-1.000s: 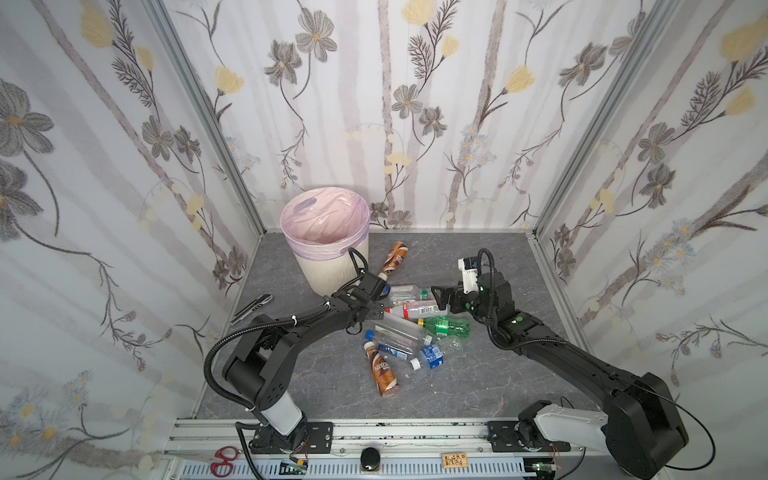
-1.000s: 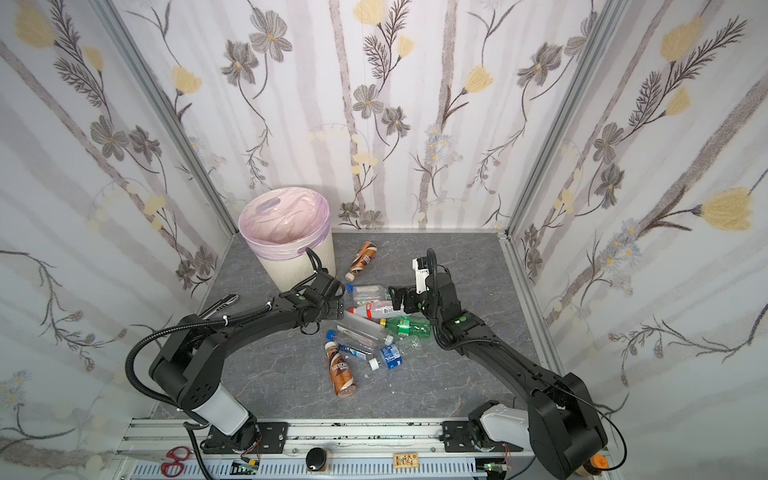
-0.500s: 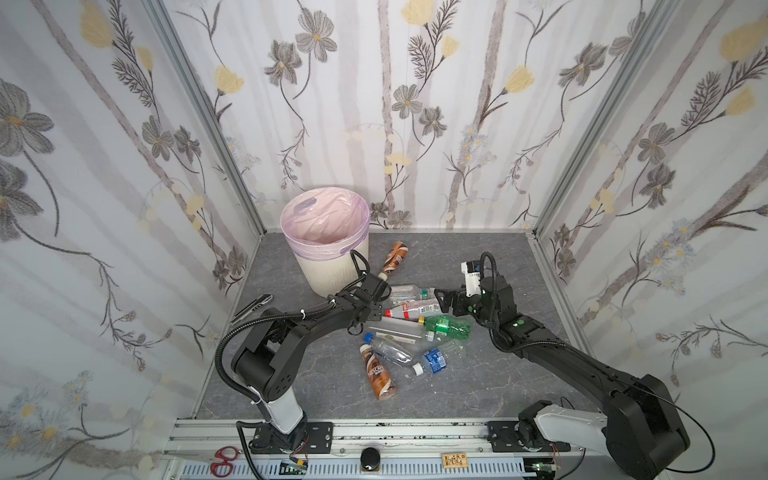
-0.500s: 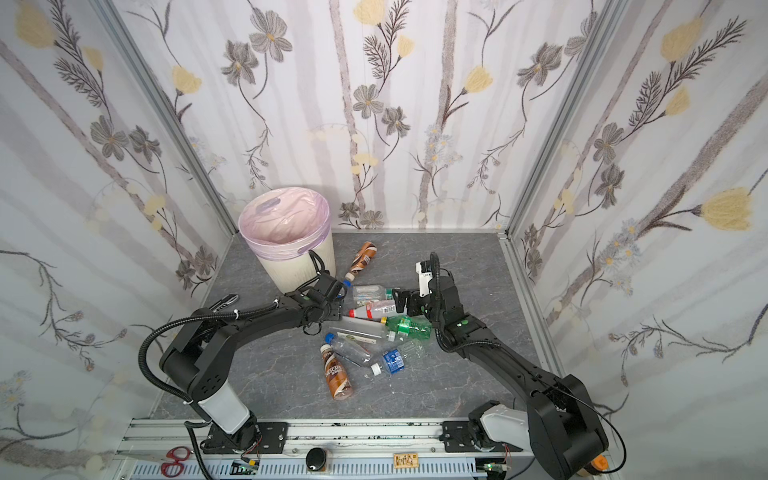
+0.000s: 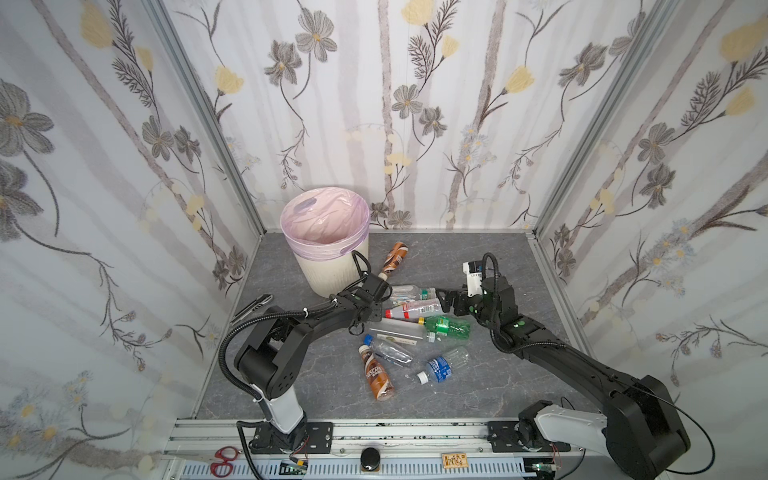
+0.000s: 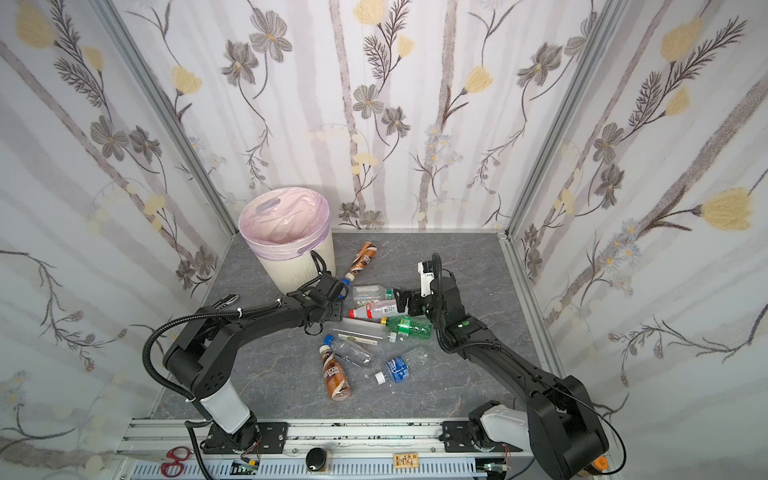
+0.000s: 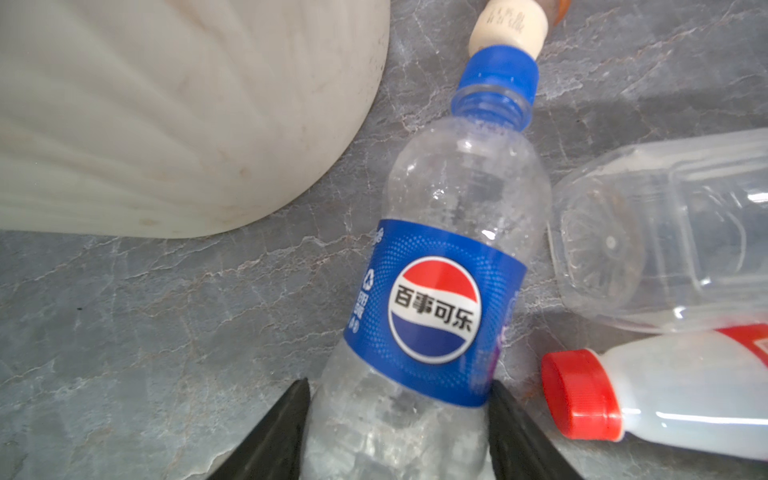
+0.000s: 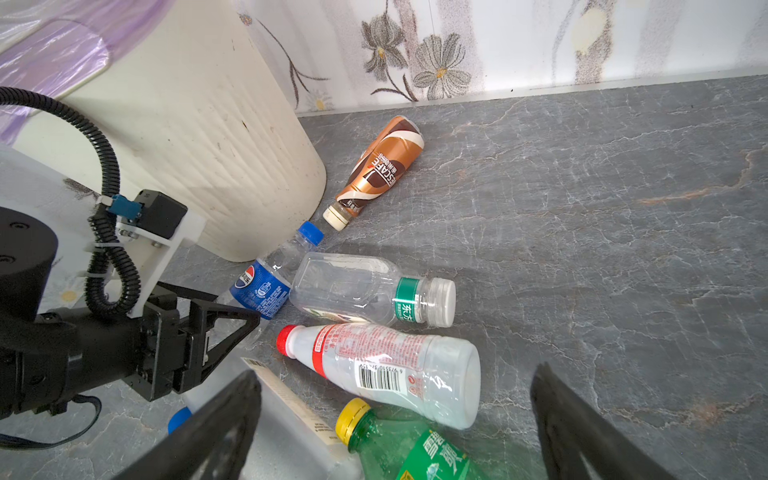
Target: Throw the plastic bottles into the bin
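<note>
We find left gripper (image 7: 399,386) clamped low on the Pepsi bottle (image 7: 436,291), judged light and crushable, at the bin's (image 5: 332,274) five o'clock; right gripper (image 8: 397,372) gapes empty.

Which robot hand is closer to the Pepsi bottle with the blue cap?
Left. The left gripper has its fingers clasped on the Pepsi bottle beside the bin. The right gripper hangs open farther off, by the red-capped bottle.

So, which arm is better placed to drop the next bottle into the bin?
Left. The left hand clasps the Pepsi bottle, lying right beside the bin. The right hand is open above the red-capped bottle, holding nothing, farther from the bin.
</note>
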You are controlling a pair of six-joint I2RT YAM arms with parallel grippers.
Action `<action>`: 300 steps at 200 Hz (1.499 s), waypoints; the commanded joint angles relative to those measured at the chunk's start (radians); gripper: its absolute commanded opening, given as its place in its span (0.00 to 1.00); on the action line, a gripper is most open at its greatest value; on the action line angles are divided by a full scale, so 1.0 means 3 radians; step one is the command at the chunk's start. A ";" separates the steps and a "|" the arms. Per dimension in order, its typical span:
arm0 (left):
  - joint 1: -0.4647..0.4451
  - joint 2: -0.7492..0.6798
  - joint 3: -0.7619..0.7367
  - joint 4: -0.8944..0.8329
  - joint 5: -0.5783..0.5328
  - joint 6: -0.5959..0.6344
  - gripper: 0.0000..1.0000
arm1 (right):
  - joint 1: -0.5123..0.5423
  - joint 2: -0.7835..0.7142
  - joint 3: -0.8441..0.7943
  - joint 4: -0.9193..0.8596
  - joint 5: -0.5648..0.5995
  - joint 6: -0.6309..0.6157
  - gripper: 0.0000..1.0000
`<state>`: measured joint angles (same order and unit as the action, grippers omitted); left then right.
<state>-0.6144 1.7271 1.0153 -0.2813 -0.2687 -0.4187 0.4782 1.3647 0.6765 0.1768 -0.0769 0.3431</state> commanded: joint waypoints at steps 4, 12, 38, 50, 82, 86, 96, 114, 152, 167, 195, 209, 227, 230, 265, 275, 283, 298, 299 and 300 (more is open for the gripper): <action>-0.0013 -0.0015 0.0036 0.0044 -0.0043 0.0015 0.63 | -0.0011 -0.0014 -0.0011 0.0129 -0.0030 0.0037 1.00; -0.0010 -0.0015 0.0045 0.0043 -0.0047 0.0018 0.63 | -0.0013 -0.0019 -0.0018 0.0133 -0.0034 0.0045 1.00; -0.0024 -0.0035 0.0076 0.0043 -0.0060 0.0025 0.62 | -0.0009 -0.0029 -0.0045 0.0137 -0.0035 0.0068 1.00; -0.0028 -0.0046 0.0092 0.0043 -0.0065 0.0035 0.61 | -0.0011 -0.0033 -0.0061 0.0146 -0.0034 0.0077 1.00; -0.0037 -0.0096 0.0106 0.0043 -0.0070 0.0046 0.60 | -0.0017 -0.0036 -0.0076 0.0148 -0.0036 0.0094 1.00; -0.0037 -0.0105 0.0108 0.0043 -0.0075 0.0046 0.60 | -0.0015 -0.0039 -0.0074 0.0151 -0.0035 0.0097 1.00; -0.0044 -0.0128 0.0113 0.0038 -0.0076 0.0051 0.60 | -0.0016 -0.0044 -0.0080 0.0150 -0.0042 0.0101 1.00; -0.0063 -0.0169 0.0131 0.0038 -0.0066 0.0061 0.59 | -0.0019 -0.0049 -0.0074 0.0152 -0.0040 0.0109 1.00; -0.0115 -0.0257 0.0215 0.0033 -0.0081 0.0089 0.58 | -0.0034 -0.0055 -0.0055 0.0152 -0.0062 0.0147 1.00; -0.0145 -0.0311 0.0257 0.0033 -0.0081 0.0106 0.58 | -0.0052 -0.0055 -0.0032 0.0132 -0.0051 0.0206 1.00; -0.0224 -0.0418 0.0372 0.0033 -0.0106 0.0143 0.57 | -0.0123 -0.0055 0.0056 0.0100 -0.0104 0.0334 1.00; -0.0264 -0.0468 0.0455 0.0033 -0.0119 0.0164 0.57 | -0.0167 -0.0045 0.0127 0.0096 -0.0169 0.0402 1.00; -0.0330 -0.0509 0.0580 0.0038 -0.0121 0.0189 0.57 | -0.0230 0.0001 0.0229 0.0122 -0.0343 0.0526 1.00; -0.0342 -0.0513 0.0605 0.0038 -0.0119 0.0197 0.57 | -0.0238 0.0010 0.0229 0.0134 -0.0371 0.0554 1.00; -0.0492 -0.0536 0.0871 0.0076 -0.0134 0.0283 0.57 | -0.0267 0.0190 0.0581 0.0347 -0.0730 0.0895 1.00; -0.0523 -0.0533 0.0906 0.0102 -0.0128 0.0314 0.57 | -0.0269 0.0257 0.0652 0.0430 -0.0808 0.1021 1.00; -0.0556 -0.0531 0.1000 0.0116 -0.0123 0.0339 0.57 | -0.0271 0.0315 0.0704 0.0516 -0.0874 0.1111 1.00; -0.0598 -0.0532 0.1082 0.0138 -0.0102 0.0357 0.56 | -0.0285 0.0430 0.0810 0.0651 -0.0972 0.1306 1.00; -0.0599 -0.0534 0.1086 0.0139 -0.0097 0.0357 0.56 | -0.0285 0.0441 0.0817 0.0660 -0.0977 0.1314 1.00; -0.0600 -0.0538 0.1088 0.0142 -0.0094 0.0360 0.56 | -0.0285 0.0449 0.0822 0.0672 -0.0987 0.1330 1.00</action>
<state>-0.7803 1.5734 1.3006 -0.2829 -0.2855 -0.3359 0.3965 1.4590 0.8825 0.2604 -0.2913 0.6193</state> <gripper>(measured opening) 0.568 0.995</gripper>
